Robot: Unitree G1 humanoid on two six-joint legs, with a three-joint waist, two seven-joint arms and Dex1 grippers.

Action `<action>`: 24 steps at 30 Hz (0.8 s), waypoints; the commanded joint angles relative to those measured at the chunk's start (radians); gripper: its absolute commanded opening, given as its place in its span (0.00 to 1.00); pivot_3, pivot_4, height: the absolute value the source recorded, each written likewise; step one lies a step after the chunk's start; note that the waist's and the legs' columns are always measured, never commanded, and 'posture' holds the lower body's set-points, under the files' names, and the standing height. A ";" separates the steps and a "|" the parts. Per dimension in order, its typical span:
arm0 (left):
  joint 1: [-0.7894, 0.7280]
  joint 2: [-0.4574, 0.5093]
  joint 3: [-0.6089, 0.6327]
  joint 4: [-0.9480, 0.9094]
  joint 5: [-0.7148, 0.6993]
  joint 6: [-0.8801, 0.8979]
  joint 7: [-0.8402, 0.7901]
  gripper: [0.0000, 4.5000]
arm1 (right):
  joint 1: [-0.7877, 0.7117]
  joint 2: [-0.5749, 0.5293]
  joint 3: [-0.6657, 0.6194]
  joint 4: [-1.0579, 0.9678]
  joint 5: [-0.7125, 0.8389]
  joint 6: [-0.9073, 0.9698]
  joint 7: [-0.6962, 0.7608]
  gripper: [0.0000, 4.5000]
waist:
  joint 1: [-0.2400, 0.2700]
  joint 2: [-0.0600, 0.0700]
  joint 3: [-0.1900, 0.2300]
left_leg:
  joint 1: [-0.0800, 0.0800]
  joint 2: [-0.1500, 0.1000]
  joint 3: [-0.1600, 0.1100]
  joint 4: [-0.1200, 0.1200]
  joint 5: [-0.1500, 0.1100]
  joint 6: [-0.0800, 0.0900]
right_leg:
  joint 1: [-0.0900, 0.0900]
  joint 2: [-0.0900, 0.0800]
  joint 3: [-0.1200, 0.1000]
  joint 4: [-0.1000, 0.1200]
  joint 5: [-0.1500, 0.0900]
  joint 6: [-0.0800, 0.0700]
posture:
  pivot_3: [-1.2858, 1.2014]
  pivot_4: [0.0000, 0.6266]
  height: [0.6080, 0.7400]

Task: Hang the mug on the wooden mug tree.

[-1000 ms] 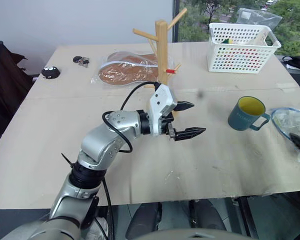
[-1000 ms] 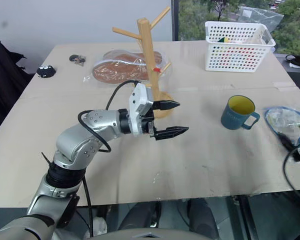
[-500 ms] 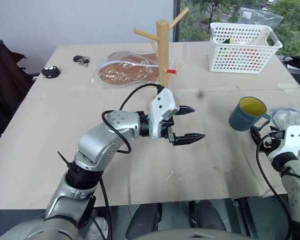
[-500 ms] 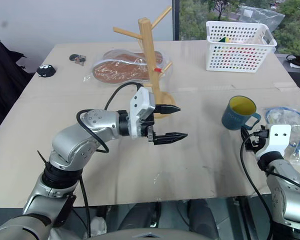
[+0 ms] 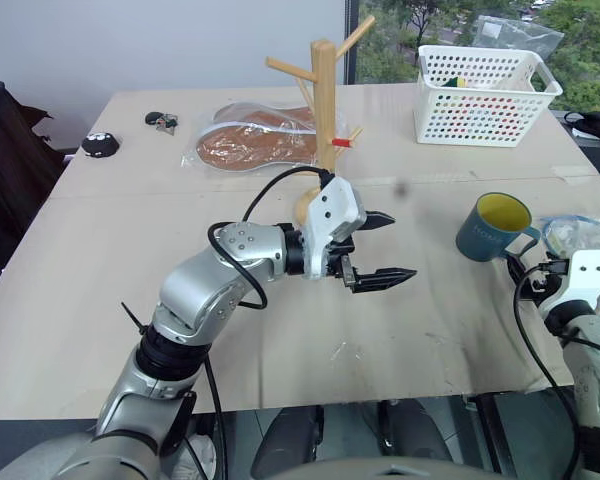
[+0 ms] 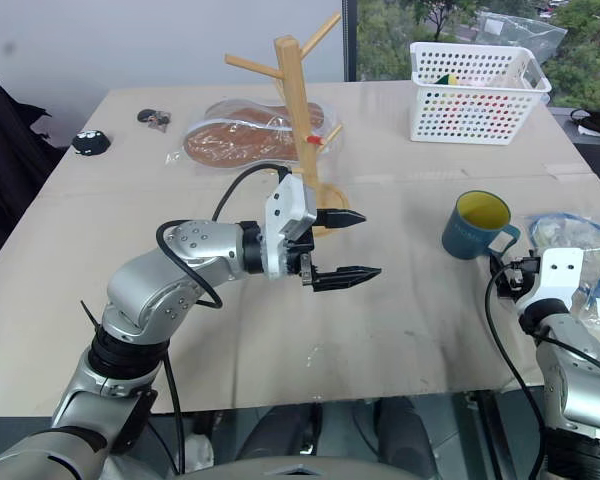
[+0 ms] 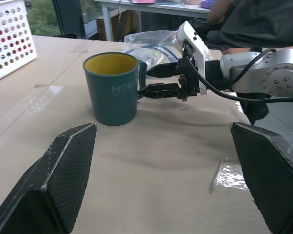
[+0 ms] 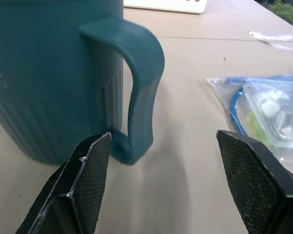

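While the teal mug (image 5: 496, 227) stands ungrasped on the table (image 5: 130, 260) at about four o'clock from the wooden mug tree (image 5: 324, 95), the right gripper (image 7: 156, 80) flanks its handle with fingers spread, the left gripper (image 5: 380, 248) waits empty and spread, and hanging remains undone.

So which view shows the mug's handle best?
The right wrist view: the mug's handle shows large left of centre, loop open between the tool's fingers. The left wrist view shows it edge-on; the eye views show it small.
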 commanded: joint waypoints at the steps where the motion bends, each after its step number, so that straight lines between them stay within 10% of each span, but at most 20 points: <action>1: -0.014 -0.002 0.019 -0.048 -0.012 0.004 0.007 1.00 | -0.030 -0.016 -0.007 0.019 -0.005 -0.038 0.003 0.61 | 0.000 0.000 0.000 | 0.000 0.000 0.000 0.000 0.000 0.000 | 0.000 0.000 0.000 0.000 0.000 0.000 | 0.52 0.24 1.00; 7: -0.021 -0.017 0.024 -0.053 -0.018 0.012 0.019 1.00 | -0.063 -0.021 -0.001 0.081 0.000 -0.065 0.028 0.00 | 0.000 0.000 0.000 | 0.000 0.000 0.000 0.000 0.000 0.000 | 0.000 0.000 0.000 0.000 0.000 0.000 | 0.52 0.24 1.00; 17: 0.004 -0.030 0.044 -0.064 -0.016 -0.006 0.050 1.00 | -0.107 -0.060 0.014 0.098 0.032 -0.068 0.123 0.00 | -0.001 0.000 0.000 | 0.000 0.000 0.000 0.000 0.000 0.000 | 0.000 0.000 0.000 0.000 0.000 0.000 | 0.52 0.24 1.00; 24: 0.283 -0.120 0.176 -0.132 -0.003 -0.262 0.105 1.00 | -0.224 -0.208 0.115 -0.064 0.117 0.091 0.304 0.00 | -0.004 0.001 0.000 | 0.001 0.001 0.002 0.000 0.000 0.000 | -0.001 0.000 0.003 0.000 0.000 0.000 | 0.52 0.24 1.00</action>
